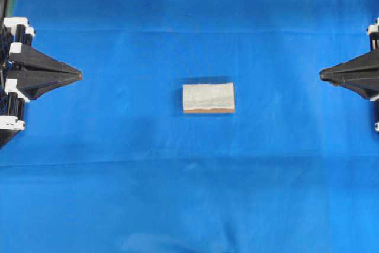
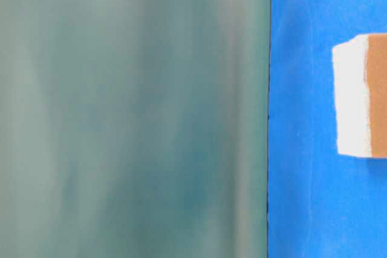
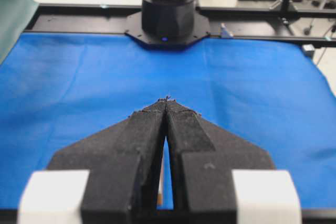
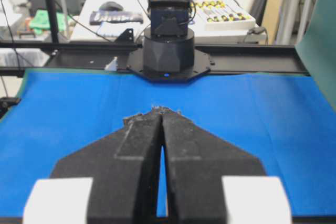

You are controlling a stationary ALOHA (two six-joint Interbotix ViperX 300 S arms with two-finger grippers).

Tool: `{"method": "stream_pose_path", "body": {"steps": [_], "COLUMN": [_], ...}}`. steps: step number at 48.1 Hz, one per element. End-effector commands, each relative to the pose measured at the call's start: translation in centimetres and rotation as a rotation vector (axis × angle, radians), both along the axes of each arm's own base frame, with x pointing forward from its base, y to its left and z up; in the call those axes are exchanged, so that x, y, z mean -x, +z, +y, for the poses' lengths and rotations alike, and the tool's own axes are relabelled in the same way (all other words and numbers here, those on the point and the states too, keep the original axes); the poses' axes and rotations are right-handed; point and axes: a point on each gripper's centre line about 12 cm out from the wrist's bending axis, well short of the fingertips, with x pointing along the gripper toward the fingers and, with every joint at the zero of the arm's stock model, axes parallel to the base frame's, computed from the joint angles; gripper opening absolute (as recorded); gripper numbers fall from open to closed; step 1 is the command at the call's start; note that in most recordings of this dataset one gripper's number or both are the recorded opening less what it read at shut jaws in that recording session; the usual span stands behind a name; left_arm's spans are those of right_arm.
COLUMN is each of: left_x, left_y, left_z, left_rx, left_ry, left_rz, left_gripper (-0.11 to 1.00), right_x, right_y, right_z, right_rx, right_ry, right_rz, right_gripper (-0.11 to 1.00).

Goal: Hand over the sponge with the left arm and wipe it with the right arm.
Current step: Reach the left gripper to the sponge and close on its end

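Observation:
The sponge (image 1: pixel 208 98) lies flat in the middle of the blue cloth, pale grey-white on top with an orange-brown strip along its near edge. The table-level view catches its white body and brown face (image 2: pixel 361 104) at the right edge. My left gripper (image 1: pixel 79 75) rests at the far left, shut, tips touching and pointing toward the sponge from well away; the left wrist view shows its closed fingertips (image 3: pixel 167 99) with nothing between them. At the far right my right gripper (image 1: pixel 321 74) is shut too and just as far off; in the right wrist view its tips (image 4: pixel 163 110) meet, empty.
A blue cloth (image 1: pixel 177 194) covers the whole work surface. A blurred grey-green panel (image 2: pixel 133 113) fills the left two thirds of the table-level view. Each wrist view shows the opposite arm's black base (image 3: pixel 168 17) (image 4: pixel 168 51) at the cloth's far edge.

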Motion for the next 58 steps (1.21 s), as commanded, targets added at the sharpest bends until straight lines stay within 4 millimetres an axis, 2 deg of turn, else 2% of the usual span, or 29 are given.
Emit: {"method": "stream_pose_path", "body": {"steps": [1, 15, 32, 36, 43, 48, 51, 58], "left_x": [-0.3, -1.4, -5.5, -6.8, -9.8, -12.2, -14.0, -17.2], "left_y": [1.1, 0.8, -1.7, -2.3, -3.9, -5.3, -6.5, -8.8], "left_z": [0.2, 0.2, 2.0, 2.1, 2.3, 2.5, 2.6, 2.8], "left_rx": [-0.005, -0.086, -0.11, -0.111, -0.108, -0.106, -0.105, -0.1], "left_ry": [0.014, 0.021, 0.085, 0.084, 0.08, 0.077, 0.072, 0.065], "left_rz": [-0.024, -0.009, 0.098, 0.122, 0.204, 0.262, 0.306, 0.406], "left_gripper": [0.0, 0.0, 0.02, 0.17, 0.61, 0.86, 0.93, 0.94], "right_x": [-0.3, -0.6, -1.3, -1.4, -1.4, -1.6, -1.7, -1.9], "right_y": [1.6, 1.4, 1.1, 1.2, 1.0, 0.7, 0.4, 0.0], "right_z": [-0.1, -0.3, -0.3, -0.3, -0.3, -0.3, -0.3, -0.3], "right_rx": [0.017, 0.026, 0.018, 0.018, 0.018, 0.018, 0.018, 0.016], "right_ry": [-0.009, -0.013, -0.012, -0.014, -0.014, -0.015, -0.015, -0.016], "right_rz": [-0.041, -0.009, 0.012, 0.014, 0.02, 0.037, 0.046, 0.06], "right_gripper": [0.0, 0.0, 0.0, 0.0, 0.0, 0.0, 0.0, 0.0]}}
